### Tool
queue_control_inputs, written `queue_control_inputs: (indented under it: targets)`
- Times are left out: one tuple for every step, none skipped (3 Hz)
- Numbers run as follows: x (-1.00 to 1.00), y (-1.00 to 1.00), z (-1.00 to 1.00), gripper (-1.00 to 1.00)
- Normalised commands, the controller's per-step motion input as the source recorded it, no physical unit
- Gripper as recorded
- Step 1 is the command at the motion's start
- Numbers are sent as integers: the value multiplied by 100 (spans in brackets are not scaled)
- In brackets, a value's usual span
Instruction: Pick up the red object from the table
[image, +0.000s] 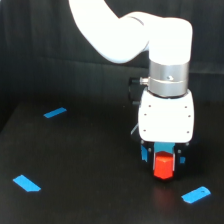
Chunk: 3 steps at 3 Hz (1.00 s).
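1. Nearest the camera lie two flat blue pieces on the black tabletop (80, 170): one blue piece at the near right (196, 194) and another blue piece at the near left (26, 183). A third blue strip (55, 112) lies farther back on the left, well apart from the arm.

2. Right of centre, the white arm (150, 35) reaches down, and its hand (163, 160) sits low over the tabletop with the red block (163, 166) between its fingers (144, 153). The block looks to be at or just above the surface; I cannot tell whether it has left the tabletop.

3. The fingers appear closed against the block's sides, so I judge the hand to be gripping it, though the contact faces are hidden behind the block itself.

4. Risk of slipping: the block is chunky with angled faces, so if the fingers press on corners instead of flats, it could twist or squirt out as the arm rises.

5. Risk of a loose hold: most of the block's height seems to be between the fingers, with only its bottom end showing below. A quick lift could still let it drop back down.

6. Risk to neighbours: the near right blue piece lies near the hand. A dropped block could roll into it, or a sideways move made while still low could sweep it away.
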Motion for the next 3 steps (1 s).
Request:
queue_control_inputs:
  targets:
    - [-6,-8,78,-100]
    - [-19,-3,71,-100]
    - [-8,6,80,-100]
